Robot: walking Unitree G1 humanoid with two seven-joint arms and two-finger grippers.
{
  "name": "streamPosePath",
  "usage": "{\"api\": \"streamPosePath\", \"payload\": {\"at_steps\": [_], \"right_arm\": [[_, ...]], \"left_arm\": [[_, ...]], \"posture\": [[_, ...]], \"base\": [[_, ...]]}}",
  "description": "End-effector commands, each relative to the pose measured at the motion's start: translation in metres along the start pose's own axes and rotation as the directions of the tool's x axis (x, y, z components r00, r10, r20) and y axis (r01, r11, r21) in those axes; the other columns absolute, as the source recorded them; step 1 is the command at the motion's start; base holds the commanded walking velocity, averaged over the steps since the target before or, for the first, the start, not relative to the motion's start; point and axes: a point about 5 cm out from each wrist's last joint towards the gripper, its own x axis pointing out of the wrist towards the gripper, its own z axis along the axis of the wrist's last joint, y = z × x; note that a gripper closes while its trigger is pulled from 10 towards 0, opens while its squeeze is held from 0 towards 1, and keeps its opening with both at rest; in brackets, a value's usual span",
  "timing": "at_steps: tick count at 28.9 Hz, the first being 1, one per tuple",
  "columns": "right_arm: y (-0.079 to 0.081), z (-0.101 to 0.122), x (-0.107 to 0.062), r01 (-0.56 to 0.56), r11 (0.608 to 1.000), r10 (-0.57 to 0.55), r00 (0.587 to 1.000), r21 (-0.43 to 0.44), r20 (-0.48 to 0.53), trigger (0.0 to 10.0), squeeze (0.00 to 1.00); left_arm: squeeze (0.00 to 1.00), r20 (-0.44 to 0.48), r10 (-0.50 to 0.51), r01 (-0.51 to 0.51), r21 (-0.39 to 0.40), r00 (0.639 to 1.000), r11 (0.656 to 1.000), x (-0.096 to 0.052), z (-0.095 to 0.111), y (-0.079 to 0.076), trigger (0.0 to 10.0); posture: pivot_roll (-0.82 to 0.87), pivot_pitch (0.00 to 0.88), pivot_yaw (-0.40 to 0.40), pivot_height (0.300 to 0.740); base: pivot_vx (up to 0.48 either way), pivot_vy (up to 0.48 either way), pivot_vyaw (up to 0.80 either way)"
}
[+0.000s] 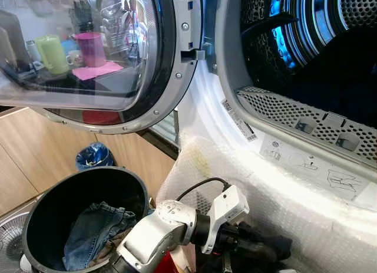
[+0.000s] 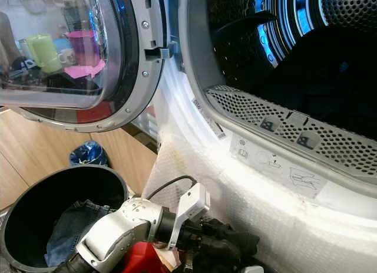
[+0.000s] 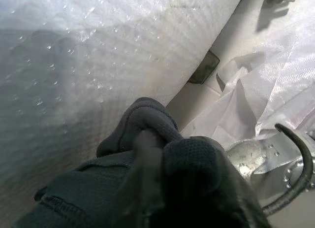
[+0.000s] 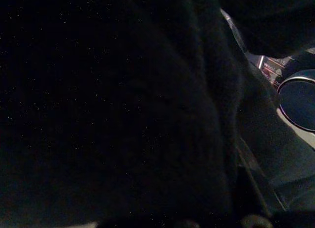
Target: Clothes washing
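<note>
Open drum (image 1: pixel 330 66) gaped above; left fingers (image 1: pixel 259 242) clutched dark garment (image 3: pixel 147 188), mid-load — next, a lift over the rim.

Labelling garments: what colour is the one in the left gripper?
Black garment, in the left gripper; clearest in the left eye view.

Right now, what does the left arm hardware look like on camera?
The left arm has a rounded silver-white shell with a small printed mark on its joint. A white angular wrist module follows, with a black cable looping into it. Its end effector is black.
</note>
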Motion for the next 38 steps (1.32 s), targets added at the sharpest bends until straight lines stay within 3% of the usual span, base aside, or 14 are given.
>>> {"api": "streamPosePath", "payload": {"at_steps": [1,9,16,17,18,20,22,23,24,26,27,28,37,38], "right_arm": [[0.002,-0.009,-0.001,0.004,1.000,-0.003,0.999,0.022,-0.034,0.0,0.00],[0.003,-0.011,-0.001,-0.002,1.000,0.003,0.999,0.027,-0.037,0.0,0.00],[0.001,-0.010,-0.004,-0.007,1.000,0.007,0.999,0.022,-0.031,0.0,0.00],[0.002,-0.010,-0.007,-0.016,1.000,0.017,0.999,0.014,-0.034,0.0,0.00],[0.002,-0.010,-0.007,-0.016,1.000,0.017,0.999,0.014,-0.034,0.0,0.00],[0.002,-0.009,-0.012,-0.022,1.000,0.022,0.999,0.006,-0.031,0.0,0.00],[0.004,-0.007,-0.014,-0.036,0.999,0.036,0.999,-0.005,-0.030,0.0,0.00],[0.011,-0.004,-0.018,-0.087,0.996,0.086,0.996,-0.034,-0.032,0.0,0.00],[0.016,-0.001,-0.022,-0.121,0.991,0.120,0.992,-0.049,-0.033,0.0,0.00],[0.022,0.003,-0.026,-0.165,0.984,0.163,0.986,-0.068,-0.035,0.0,0.00],[0.026,0.007,-0.028,-0.191,0.978,0.189,0.981,-0.088,-0.033,0.0,0.00],[0.032,0.012,-0.032,-0.226,0.968,0.224,0.974,-0.109,-0.024,0.0,0.00],[0.084,0.111,-0.070,-0.367,0.860,0.463,0.854,-0.354,0.238,0.0,0.00],[0.084,0.111,-0.070,-0.367,0.860,0.463,0.854,-0.354,0.238,0.0,0.00]], "left_arm": [[1.00,0.026,-0.062,0.061,0.033,0.998,0.998,-0.015,0.011,-0.010,10.0],[1.00,-0.109,-0.012,0.013,0.003,0.994,1.000,-0.065,-0.001,-0.014,10.0],[1.00,-0.203,0.319,-0.318,0.035,0.926,0.947,-0.101,-0.016,0.008,10.0],[1.00,-0.205,0.433,-0.427,0.072,0.878,0.901,-0.112,-0.024,0.011,10.0],[1.00,-0.205,0.433,-0.427,0.072,0.878,0.901,-0.112,-0.024,0.011,10.0],[1.00,-0.172,0.612,-0.607,0.086,0.772,0.790,-0.129,-0.035,0.017,10.0],[1.00,-0.166,0.655,-0.652,0.075,0.737,0.754,-0.134,-0.039,0.019,10.0],[1.00,-0.148,0.767,-0.766,0.079,0.624,0.639,-0.148,-0.048,0.025,10.0],[1.00,-0.133,0.820,-0.818,0.084,0.557,0.570,-0.155,-0.053,0.029,10.0],[1.00,-0.117,0.872,-0.870,0.089,0.475,0.485,-0.163,-0.059,0.034,10.0],[0.76,-0.119,0.892,-0.888,0.099,0.437,0.448,-0.167,-0.063,0.036,10.0],[0.00,-0.119,0.906,-0.900,0.116,0.406,0.419,-0.170,-0.066,0.038,10.0],[0.00,0.006,0.971,-0.948,0.221,0.238,0.230,-0.176,-0.073,0.047,10.0],[0.00,0.006,0.971,-0.948,0.221,0.238,0.230,-0.176,-0.073,0.047,10.0]], "posture": [[0.11,0.019,0.023,0.740],[0.13,0.017,0.032,0.740],[0.13,0.010,0.040,0.740],[0.13,0.010,0.040,0.740],[0.13,0.010,0.040,0.740],[0.14,0.012,0.042,0.740],[0.14,0.014,0.041,0.740],[0.14,0.018,0.037,0.740],[0.15,0.019,0.036,0.740],[0.14,0.019,0.034,0.740],[0.14,0.020,0.033,0.740],[0.14,0.020,0.033,0.740],[0.10,0.026,0.025,0.740],[0.10,0.026,0.025,0.740]], "base": [[0.000,0.000,0.00],[0.000,0.000,0.00],[0.000,0.000,0.00],[0.000,0.000,0.00],[0.000,0.000,0.00],[0.000,0.000,0.00],[0.000,0.000,0.00],[0.000,0.000,0.00],[0.000,0.000,0.00],[0.000,0.000,0.00],[0.000,0.000,0.00],[0.000,0.000,0.00],[0.000,0.000,0.00],[0.000,0.000,0.00]]}}
